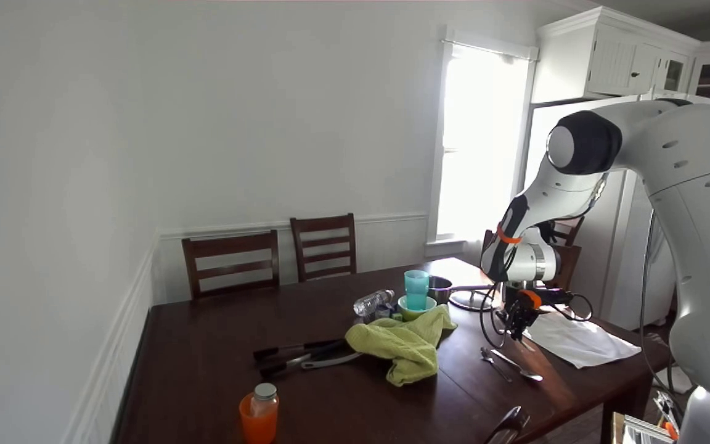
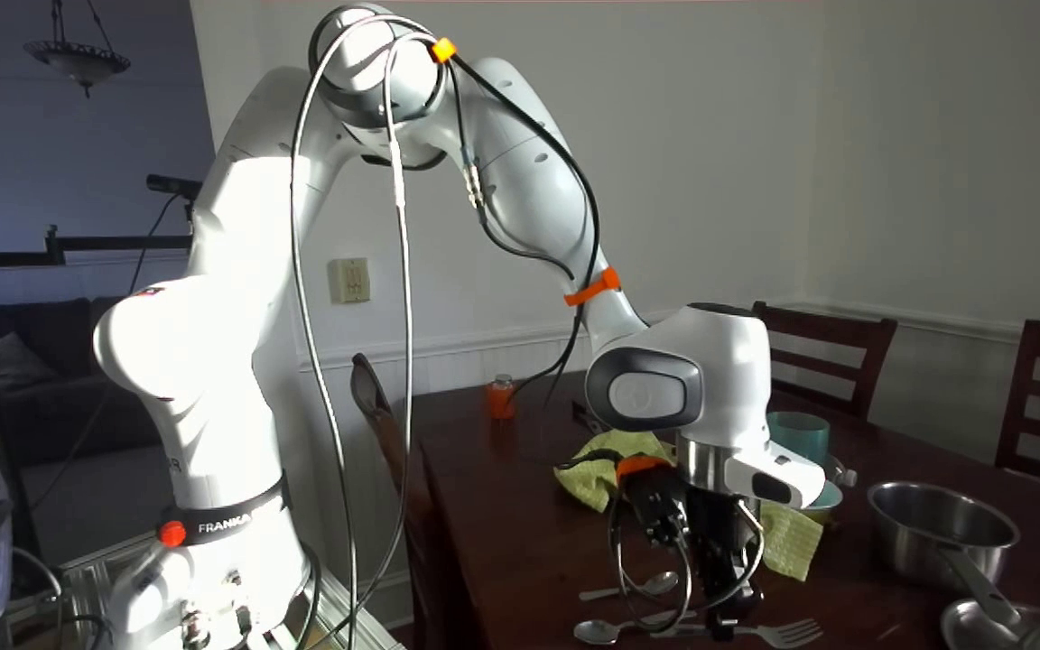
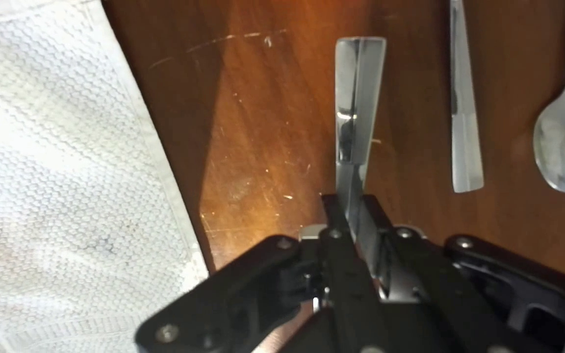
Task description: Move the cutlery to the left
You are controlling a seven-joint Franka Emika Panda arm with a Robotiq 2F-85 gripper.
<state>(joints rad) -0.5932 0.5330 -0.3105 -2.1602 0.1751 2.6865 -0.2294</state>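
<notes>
There's the black gripper [image 3: 352,206], pinching the fork [image 2: 789,634] by its flat, glossy handle [image 3: 361,98]; two oval-bowled spoons [image 3: 564,147] lie to one side on the wooden table [image 3: 255,147], a pebbly white cloth [image 3: 66,171] opposite.

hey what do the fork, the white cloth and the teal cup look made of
Fork: polished metal by the look, probably stainless steel; silvery, with a sheen.
White cloth: matte textile, perhaps cotton; a bumpy weave and hem show up close.
Teal cup: smooth and seemingly translucent, so plastic or tinted glass; I can't tell which.
</notes>
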